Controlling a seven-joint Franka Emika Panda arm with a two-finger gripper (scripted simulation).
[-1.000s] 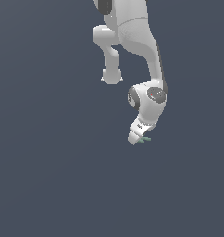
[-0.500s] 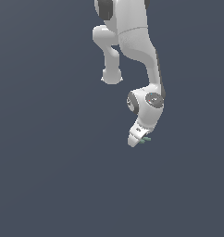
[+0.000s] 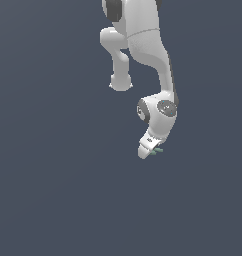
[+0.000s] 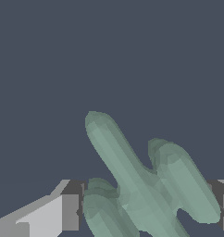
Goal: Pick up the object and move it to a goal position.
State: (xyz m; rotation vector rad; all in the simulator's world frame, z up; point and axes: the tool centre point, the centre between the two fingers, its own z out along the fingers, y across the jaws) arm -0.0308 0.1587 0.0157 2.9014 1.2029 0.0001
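**Cross-shaped object pinched in the gripper**

Nearest in the wrist view, the object [image 4: 146, 185] fills the lower half of the picture: a pale grey-green, flat piece with a long central body and shorter arms branching off to either side, like a toy plane. It lies between the two fingers [image 4: 70, 210] of the gripper [image 4: 146, 213], whose grey pads show on either side of it at its lower part. The pads appear to press against the object from both sides, so the gripper is pinching it. The long body of the object points away from the gripper, out over plain dark grey ground.

In the exterior view, the gripper [image 3: 152, 151] hangs at the end of the white arm [image 3: 153, 55], tilted down toward the exterior view's left. The object [image 3: 157, 150] shows only as a tiny greenish sliver at the gripper's tip, on the exterior view's right side of it. The arm rises away from there to the picture's upper edge.
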